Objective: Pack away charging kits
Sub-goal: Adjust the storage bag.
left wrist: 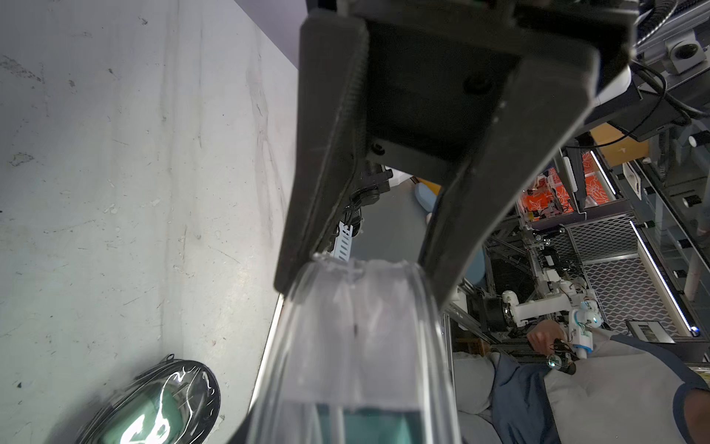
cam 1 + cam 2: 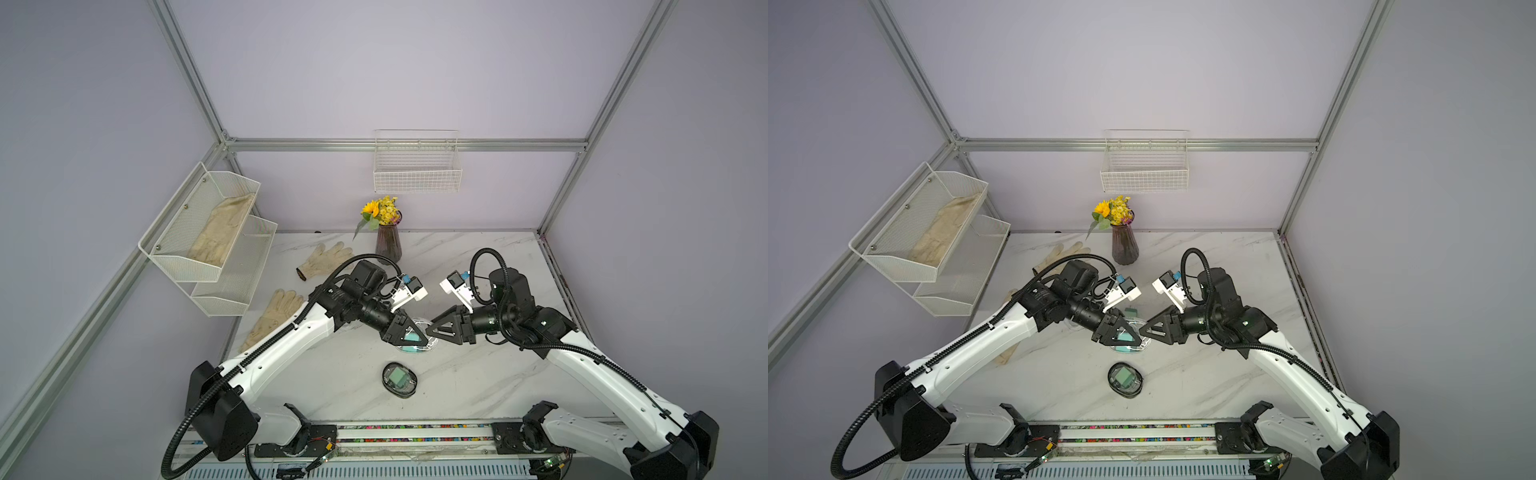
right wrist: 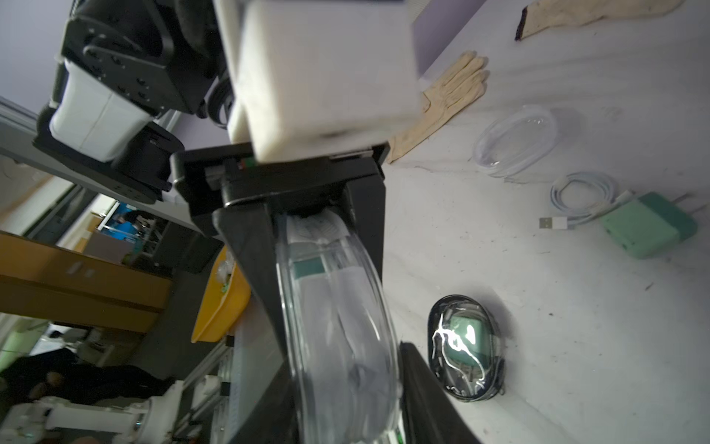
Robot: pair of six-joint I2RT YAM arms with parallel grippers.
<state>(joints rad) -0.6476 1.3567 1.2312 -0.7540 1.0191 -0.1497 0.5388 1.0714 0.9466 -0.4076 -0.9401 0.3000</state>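
Note:
A transparent oval case (image 2: pixel 409 349) with a teal adapter inside hangs well above the table's middle, between both grippers. My left gripper (image 2: pixel 415 337) (image 1: pixel 361 288) is shut on one end of this case (image 1: pixel 357 346). My right gripper (image 2: pixel 430 328) (image 3: pixel 342 369) closes on the other end, both fingers against the case (image 3: pixel 338 315). A black-rimmed case (image 2: pixel 400 379) (image 3: pixel 466 350) with a green adapter inside lies nearer the front. The right wrist view also shows an empty clear case (image 3: pixel 516 140), a coiled white cable (image 3: pixel 580 196) and a mint-green adapter (image 3: pixel 649 225) loose on the table.
A vase of flowers (image 2: pixel 387 243) stands at the back. Two cream gloves (image 2: pixel 326 259) (image 2: pixel 274 316) lie to the left. A two-tier mesh rack (image 2: pixel 208 237) holding a glove hangs on the left wall, and a wire basket (image 2: pixel 417 172) on the back wall.

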